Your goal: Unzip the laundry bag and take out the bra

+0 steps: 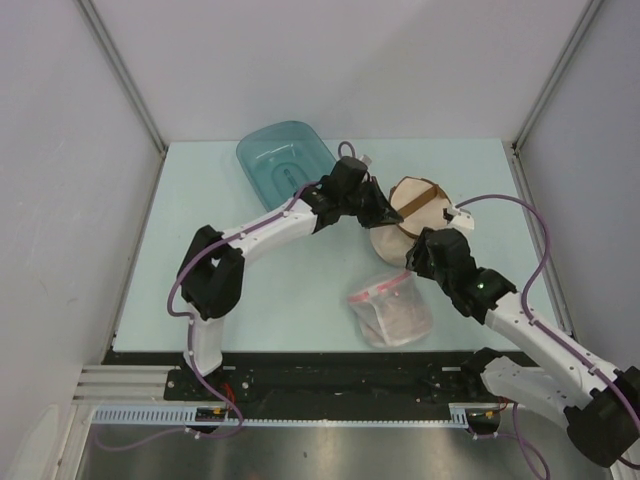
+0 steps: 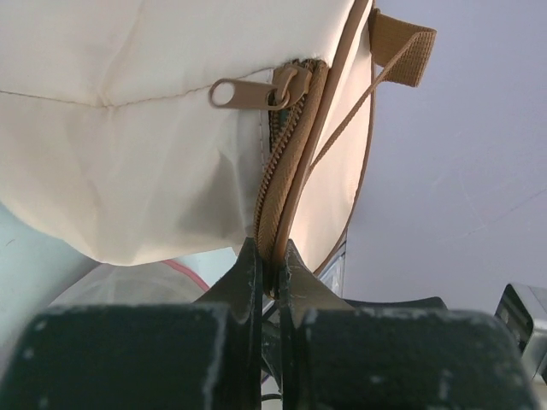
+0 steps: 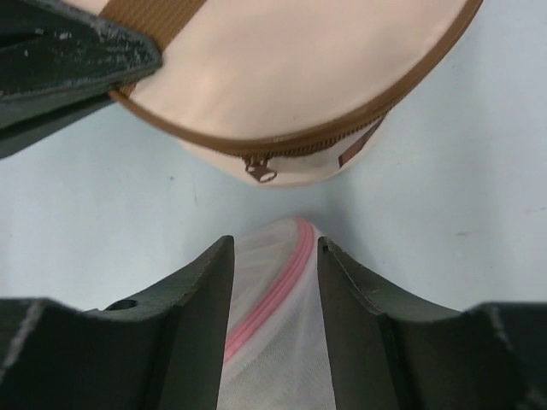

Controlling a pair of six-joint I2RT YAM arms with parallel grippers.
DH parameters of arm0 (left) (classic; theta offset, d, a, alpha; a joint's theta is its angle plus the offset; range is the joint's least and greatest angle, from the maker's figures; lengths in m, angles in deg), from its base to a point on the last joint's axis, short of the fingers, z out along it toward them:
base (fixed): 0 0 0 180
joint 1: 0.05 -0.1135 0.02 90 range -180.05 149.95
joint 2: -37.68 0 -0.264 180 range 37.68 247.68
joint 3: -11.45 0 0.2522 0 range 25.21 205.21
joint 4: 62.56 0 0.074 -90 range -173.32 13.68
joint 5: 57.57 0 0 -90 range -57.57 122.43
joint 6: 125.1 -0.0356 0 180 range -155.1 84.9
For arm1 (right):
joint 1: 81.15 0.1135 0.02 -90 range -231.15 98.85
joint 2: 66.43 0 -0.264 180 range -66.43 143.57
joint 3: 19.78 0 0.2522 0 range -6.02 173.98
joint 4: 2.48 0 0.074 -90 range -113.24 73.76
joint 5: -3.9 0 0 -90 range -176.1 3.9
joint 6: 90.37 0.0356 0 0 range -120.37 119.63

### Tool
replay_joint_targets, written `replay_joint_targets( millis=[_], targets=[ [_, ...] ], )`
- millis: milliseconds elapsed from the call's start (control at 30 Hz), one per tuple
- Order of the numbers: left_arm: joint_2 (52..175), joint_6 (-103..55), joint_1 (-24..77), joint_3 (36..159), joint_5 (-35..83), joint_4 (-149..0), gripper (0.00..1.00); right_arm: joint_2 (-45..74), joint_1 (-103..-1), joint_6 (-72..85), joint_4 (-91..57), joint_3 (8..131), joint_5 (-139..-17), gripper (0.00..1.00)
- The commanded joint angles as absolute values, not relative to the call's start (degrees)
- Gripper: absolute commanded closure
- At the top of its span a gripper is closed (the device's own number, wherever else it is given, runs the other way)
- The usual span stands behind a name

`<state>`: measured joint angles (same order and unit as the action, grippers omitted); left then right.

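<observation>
The laundry bag is a round beige case with a brown strap, at mid-table. It also fills the left wrist view and the top of the right wrist view. My left gripper is shut on its brown zip seam, below the zip pull. My right gripper is open and empty, just in front of the bag and facing a second zip pull. The bra is hidden.
A clear plastic bag with a pink zip strip lies just in front of the laundry bag, and it shows between my right jaws. A teal tub stands at the back left. Grey walls enclose the table.
</observation>
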<state>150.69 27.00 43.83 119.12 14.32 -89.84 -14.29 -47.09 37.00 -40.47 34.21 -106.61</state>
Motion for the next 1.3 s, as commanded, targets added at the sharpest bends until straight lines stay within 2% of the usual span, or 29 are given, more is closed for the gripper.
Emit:
replay_joint_targets(
  millis=[0,167,333,500,633,733,767,933,1067,1200,1267],
  targets=[
    [146.8,28.3,43.8,118.7,14.6,-88.2,0.99,-12.7,-46.7,35.8,-35.5,37.4,-112.3,0.52],
    [146.7,28.6,44.0,118.1,14.2,-87.5,1.00,-9.8,-46.7,35.6,-32.0,37.9,-113.3,0.53],
    [146.1,28.6,44.1,117.7,14.2,-87.3,1.00,-7.7,-46.6,35.7,-29.3,38.5,-115.3,0.58],
    [145.6,28.9,44.1,116.7,14.0,-86.3,1.00,-6.7,-46.6,36.5,-28.7,38.5,-121.0,0.67],
    [145.3,28.7,44.1,116.4,14.0,-86.3,0.99,-6.3,-46.6,35.1,-27.5,38.5,-120.6,0.74],
    [145.3,27.7,44.1,116.9,13.3,-86.7,1.00,-6.8,-46.7,35.5,-28.5,38.4,-121.9,0.89],
    [145.3,26.8,44.0,117.1,13.2,-86.9,1.00,-7.1,-46.6,35.1,-28.8,38.1,-122.5,1.00],
    [144.9,24.1,42.5,117.8,11.9,-88.4,0.99,-10.3,-49.8,33.5,-31.5,37.0,-121.9,1.00],
    [146.1,20.9,40.8,118.7,6.9,-86.7,0.99,-15.5,-60.3,32.9,-32.1,33.5,-114.1,1.00],
    [153.4,14.7,40.0,130.7,0.6,-95.5,1.00,-20.1,-69.6,32.4,-31.4,30.1,-104.0,1.00],
    [156.5,12.8,39.9,135.3,0.0,-97.2,1.00,-20.4,-69.9,32.1,-31.2,30.3,-100.1,1.00]
  ],
)
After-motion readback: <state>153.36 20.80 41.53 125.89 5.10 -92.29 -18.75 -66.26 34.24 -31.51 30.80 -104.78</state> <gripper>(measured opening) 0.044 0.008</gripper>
